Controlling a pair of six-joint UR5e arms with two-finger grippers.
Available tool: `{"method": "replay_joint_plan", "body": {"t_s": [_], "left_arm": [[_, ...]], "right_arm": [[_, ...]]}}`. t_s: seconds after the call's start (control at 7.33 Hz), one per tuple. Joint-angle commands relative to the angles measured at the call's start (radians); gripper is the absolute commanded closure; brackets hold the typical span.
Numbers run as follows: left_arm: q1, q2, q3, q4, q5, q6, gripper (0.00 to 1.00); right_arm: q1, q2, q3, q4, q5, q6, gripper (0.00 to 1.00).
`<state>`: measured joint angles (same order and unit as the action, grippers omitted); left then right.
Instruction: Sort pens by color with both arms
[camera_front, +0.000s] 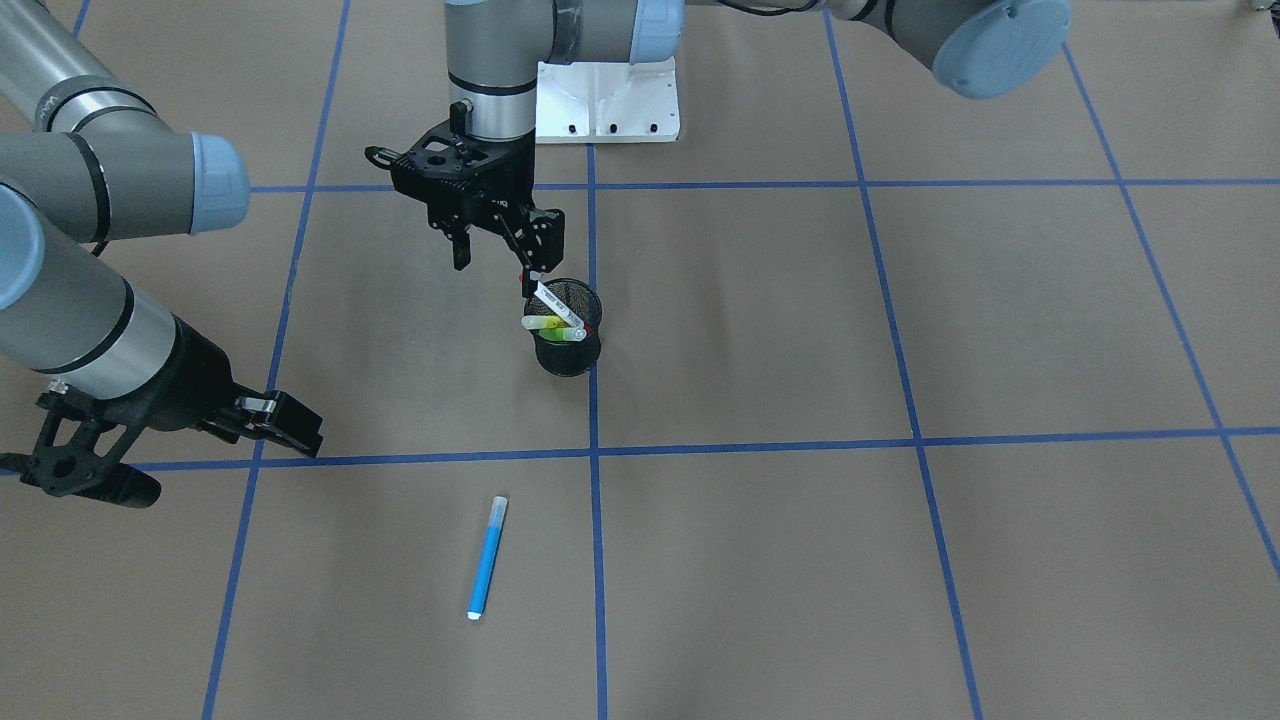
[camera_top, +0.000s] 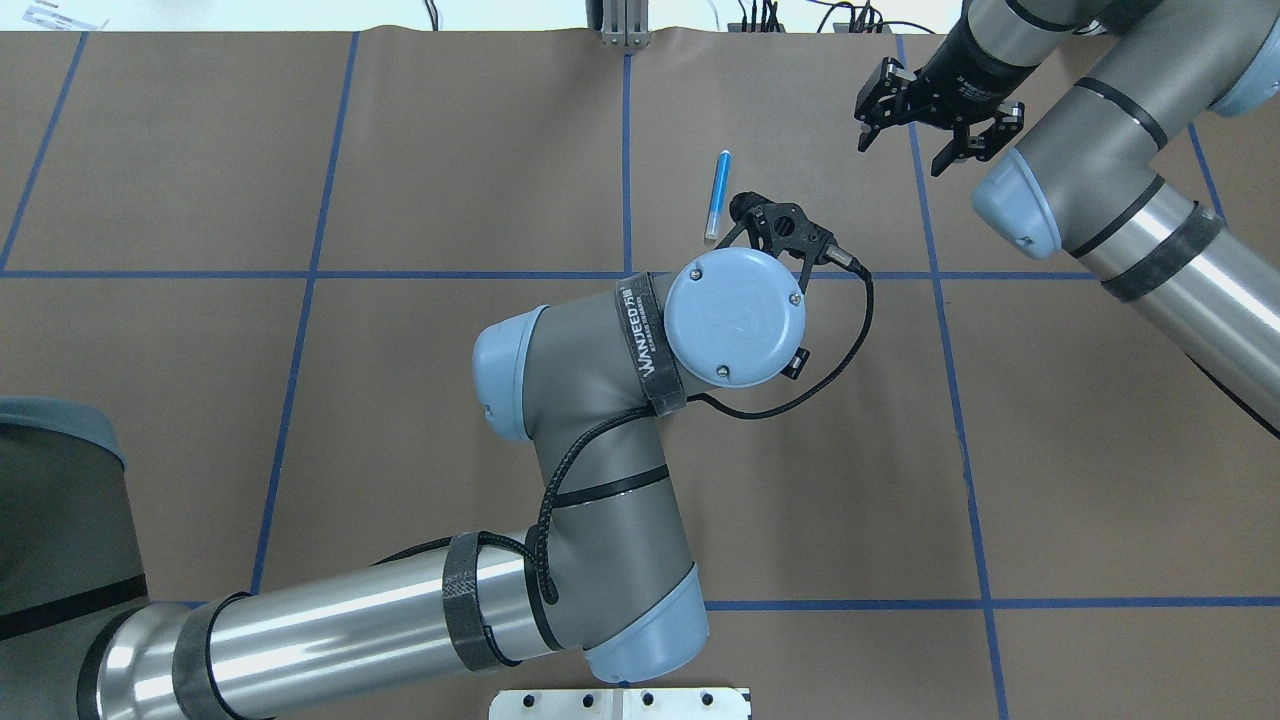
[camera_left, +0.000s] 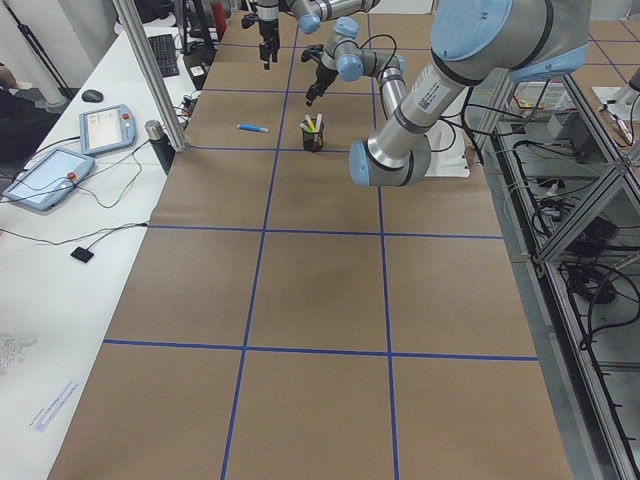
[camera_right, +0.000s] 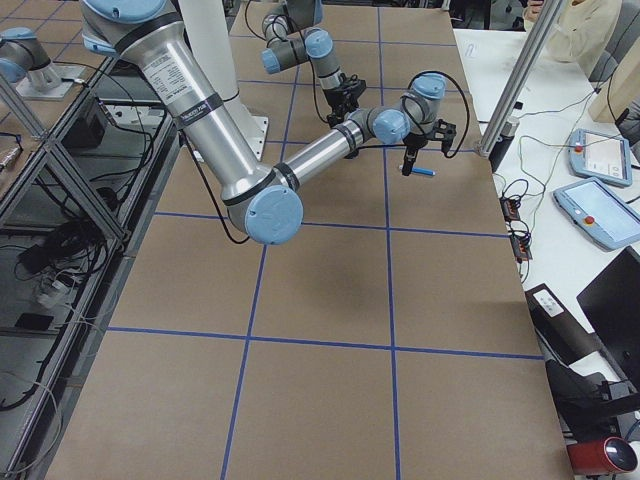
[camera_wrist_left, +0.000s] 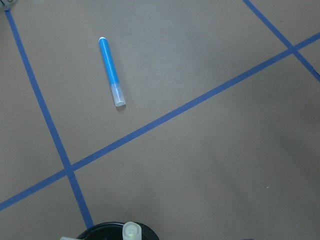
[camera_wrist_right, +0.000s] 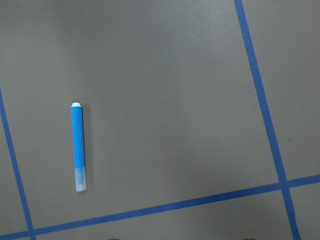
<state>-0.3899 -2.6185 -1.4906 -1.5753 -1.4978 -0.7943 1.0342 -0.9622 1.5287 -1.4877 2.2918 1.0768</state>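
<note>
Brown paper with blue tape lines covers the table (camera_front: 900, 320). Near the middle stands a small black mesh cup (camera_front: 570, 358). Three slim marker pens stick out of it: a white one with a red cap (camera_front: 556, 304), a lime green one (camera_front: 541, 323) and a yellow one (camera_front: 567, 335).

The left arm's black two-finger gripper (camera_front: 498, 262) hangs just above the cup. Its fingers are spread wide apart with nothing between them. The white pen's red end is right under one finger; I cannot tell if they touch.

A blue marker pen (camera_front: 488, 558) lies flat on the paper, well apart from the cup, on the side far from the robot. The right arm's black gripper (camera_top: 900, 155) hangs over bare paper, also spread wide, with nothing in it.
</note>
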Motion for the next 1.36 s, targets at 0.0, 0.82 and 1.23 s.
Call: {"method": "replay_joint_plan", "body": {"t_s": [0.0, 0.82, 1.23], "left_arm": [[0.002, 0.017, -0.01, 0.037, 0.002, 0.013, 0.12], [0.045, 0.04, -0.013, 0.041, 0.013, 0.023, 0.22], [0.045, 0.044, -0.005, 0.043, 0.014, 0.023, 0.33]], "right_arm": [[0.003, 0.0, -0.005, 0.001, 0.0, 0.0, 0.12], [0.0, 0.005, -0.016, 0.003, -0.005, 0.0, 0.1], [0.003, 0.003, -0.015, 0.001, -0.003, 0.0, 0.08]]}}
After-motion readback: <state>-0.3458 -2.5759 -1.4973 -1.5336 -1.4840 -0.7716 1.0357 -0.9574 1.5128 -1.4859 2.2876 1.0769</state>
